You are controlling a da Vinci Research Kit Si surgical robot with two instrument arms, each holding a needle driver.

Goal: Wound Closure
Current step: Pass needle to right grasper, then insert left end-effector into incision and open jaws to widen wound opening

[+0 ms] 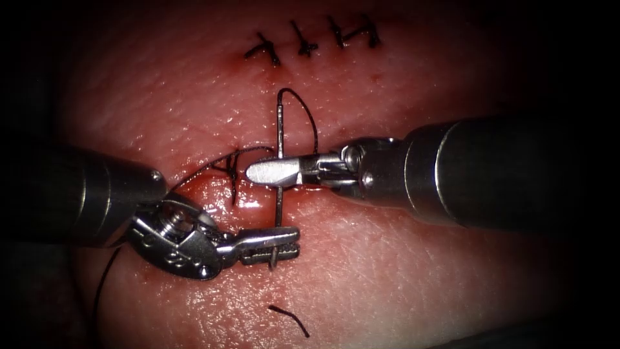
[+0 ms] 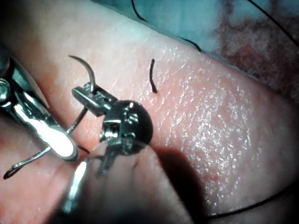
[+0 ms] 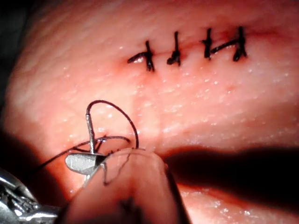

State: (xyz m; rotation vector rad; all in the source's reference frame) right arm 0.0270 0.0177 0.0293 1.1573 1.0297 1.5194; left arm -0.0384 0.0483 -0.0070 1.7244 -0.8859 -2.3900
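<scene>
The curved needle [image 1: 279,129] stands across the cut [image 1: 258,197] and looks clear of the tissue [image 1: 400,278]. My right tool [image 1: 255,171] comes in from the right, jaws shut on the needle about midway along its curve. My left tool [image 1: 284,245] grips it near the point, which pokes out just below the jaws. In the left wrist view the left tool [image 2: 86,95] holds the needle [image 2: 86,70] short of its tip. The right wrist view shows the right tool [image 3: 74,162] with the needle [image 3: 88,126] rising from it. Black thread [image 1: 310,119] loops from the needle's tail.
A finished row of black stitches [image 1: 310,39] lies on the far tissue, also seen as stitches [image 3: 187,49]. One stitch [image 1: 232,174] sits at the cut beside the right tool's tip. Thread [image 1: 103,284] trails off lower left. A cut thread end [image 1: 289,320] lies near the front.
</scene>
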